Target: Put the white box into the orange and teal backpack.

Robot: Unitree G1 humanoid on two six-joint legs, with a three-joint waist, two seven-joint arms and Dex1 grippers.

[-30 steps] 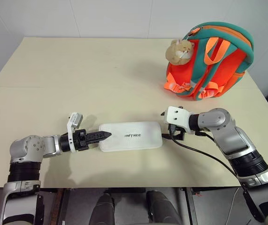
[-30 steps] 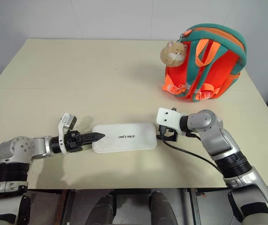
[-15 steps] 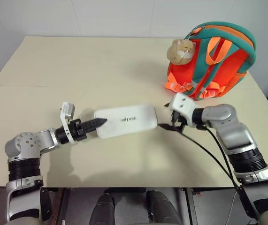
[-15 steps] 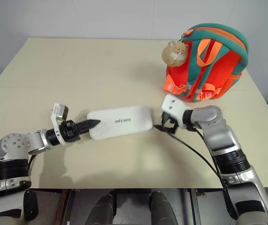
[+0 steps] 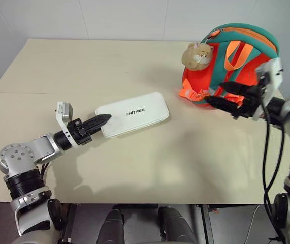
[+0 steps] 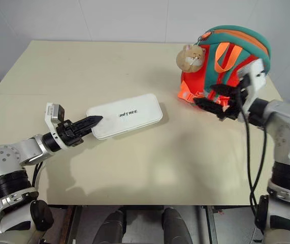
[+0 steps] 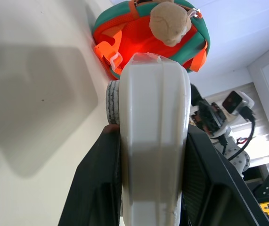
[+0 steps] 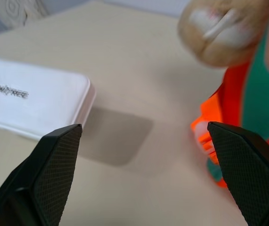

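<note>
The left end effector is clamped on the near-left end of the white box, lifted off the tabletop (its shadow lies below). The box's long axis runs from there toward the far right, pointing at the orange and teal backpack. The right end effector, fingers spread wide and empty, hovers just beside the backpack, much the nearer arm.

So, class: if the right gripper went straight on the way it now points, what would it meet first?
Probably nothing close by. The right gripper, open beside the orange and teal backpack, points across the table. The raised white box lies off that line, though depth is unclear.
</note>
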